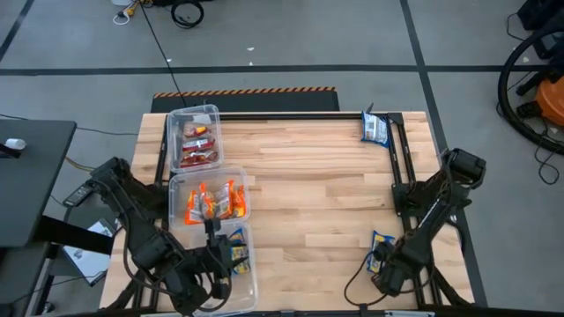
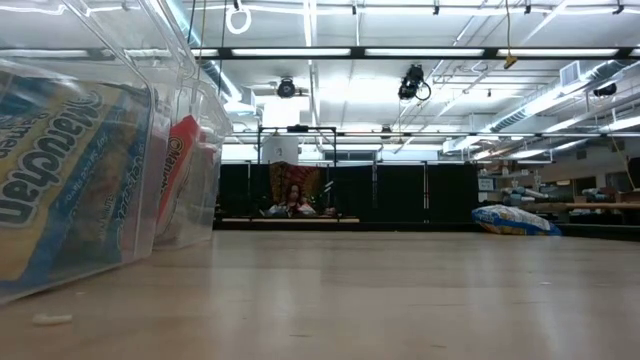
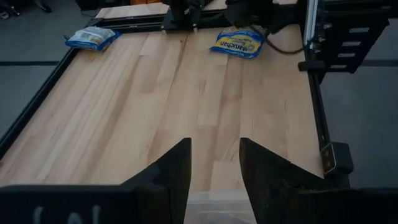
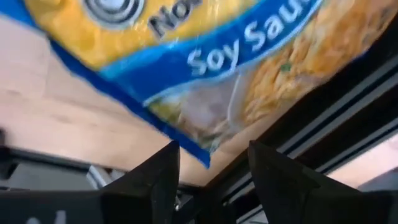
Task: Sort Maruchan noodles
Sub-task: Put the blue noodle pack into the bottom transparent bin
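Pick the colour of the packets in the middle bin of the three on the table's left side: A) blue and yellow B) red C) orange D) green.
C: in the high view the middle bin holds orange packets, while the far bin holds red ones and the near bin blue-and-yellow ones.

Your left gripper [image 3: 214, 171] sits at six o'clock with its two dark fingers [image 3: 177, 171] parted, bare wooden table [image 3: 155, 93] showing in the gap, nothing held between them; a clear bin edge [image 3: 217, 208] lies just under the fingertips; at twelve to one o'clock you have a blue-and-yellow Maruchan packet [image 3: 237, 43] flat on the wood, under the other arm's dark gripper [image 3: 261, 12]; at ten o'clock a second blue-and-yellow packet [image 3: 92, 38] rests on the table's black frame [image 3: 37, 99].
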You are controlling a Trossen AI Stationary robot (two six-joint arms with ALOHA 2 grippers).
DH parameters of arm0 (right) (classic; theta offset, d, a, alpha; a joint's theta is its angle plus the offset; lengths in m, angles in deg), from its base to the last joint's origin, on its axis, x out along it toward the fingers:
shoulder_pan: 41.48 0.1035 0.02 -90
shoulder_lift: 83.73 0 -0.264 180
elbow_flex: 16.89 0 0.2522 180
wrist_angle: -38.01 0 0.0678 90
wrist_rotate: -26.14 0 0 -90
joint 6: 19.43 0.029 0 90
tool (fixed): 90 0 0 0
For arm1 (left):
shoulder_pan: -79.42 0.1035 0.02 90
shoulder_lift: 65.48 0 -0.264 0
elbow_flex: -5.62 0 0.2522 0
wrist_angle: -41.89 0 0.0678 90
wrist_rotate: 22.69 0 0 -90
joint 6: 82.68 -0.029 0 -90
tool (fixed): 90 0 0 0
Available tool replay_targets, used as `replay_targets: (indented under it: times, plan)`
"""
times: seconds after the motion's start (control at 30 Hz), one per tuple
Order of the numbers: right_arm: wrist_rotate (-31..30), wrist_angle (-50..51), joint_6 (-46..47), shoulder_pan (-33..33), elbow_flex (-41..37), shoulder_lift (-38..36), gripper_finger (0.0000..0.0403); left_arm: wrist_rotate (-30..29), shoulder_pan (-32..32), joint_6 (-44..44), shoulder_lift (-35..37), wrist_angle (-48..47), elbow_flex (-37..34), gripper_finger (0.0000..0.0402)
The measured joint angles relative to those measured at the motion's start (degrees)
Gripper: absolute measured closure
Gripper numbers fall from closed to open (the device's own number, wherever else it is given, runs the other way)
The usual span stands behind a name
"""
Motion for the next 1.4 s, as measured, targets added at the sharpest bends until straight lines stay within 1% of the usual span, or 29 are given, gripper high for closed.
replay_targets:
  times: [0.13,0.2,0.27,0.37,0.5,0.63,0.77,0.83,0.97,1.13,1.23,1.33,1.4]
  plan:
    - [0.5,0.1,-1.2,-1.4,-1.2,0.4,0.0211,0.8,0.0,-1.4,0.0,0.6,0.0,0.0260]
    - [1.7,0.1,-2.7,-2.0,-1.7,0.5,0.0214,2.4,0.0,-2.9,0.0,0.6,0.0,0.0260]
    - [3.6,-2.4,-5.1,-2.9,-3.0,0.5,0.0218,3.5,-0.1,-3.4,0.0,0.5,0.0,0.0260]
    - [5.8,-5.9,-9.0,-4.4,-3.5,0.6,0.0222,3.6,0.0,-3.6,0.0,0.5,0.0,0.0260]
    - [5.9,-5.6,-9.3,-5.9,-3.5,0.6,0.0222,3.4,0.0,-4.1,0.0,0.5,0.0,0.0260]
    - [1.1,-6.8,-6.9,-8.6,-3.5,0.6,0.0231,2.6,0.2,-4.4,0.0,0.5,0.0,0.0260]
    - [-4.3,-8.7,-6.8,-12.0,-3.4,0.5,0.0256,2.0,0.2,-4.9,0.0,0.5,0.0,0.0260]
    - [-6.3,-8.4,-7.4,-13.5,-3.4,0.4,0.0275,1.3,0.2,-4.9,0.0,0.5,0.0,0.0260]
    - [-12.2,-8.3,-7.8,-15.9,-3.4,0.5,0.0321,-0.6,0.2,-5.1,0.0,0.5,0.0,0.0260]
    - [-16.7,-8.2,-10.4,-17.5,-2.8,0.5,0.0385,-0.9,0.2,-6.8,0.0,0.5,0.0,0.0260]
    - [-18.8,-6.5,-12.2,-18.4,-1.0,0.5,0.0390,-2.4,0.2,-8.9,0.0,0.5,0.0,0.0260]
    - [-20.3,-5.3,-14.8,-19.4,3.1,0.2,0.0386,-3.9,0.5,-11.7,0.0,0.6,0.0,0.0259]
    - [-23.0,-4.2,-16.8,-19.9,6.6,-0.2,0.0387,-4.2,1.3,-12.8,0.0,1.6,0.0,0.0259]
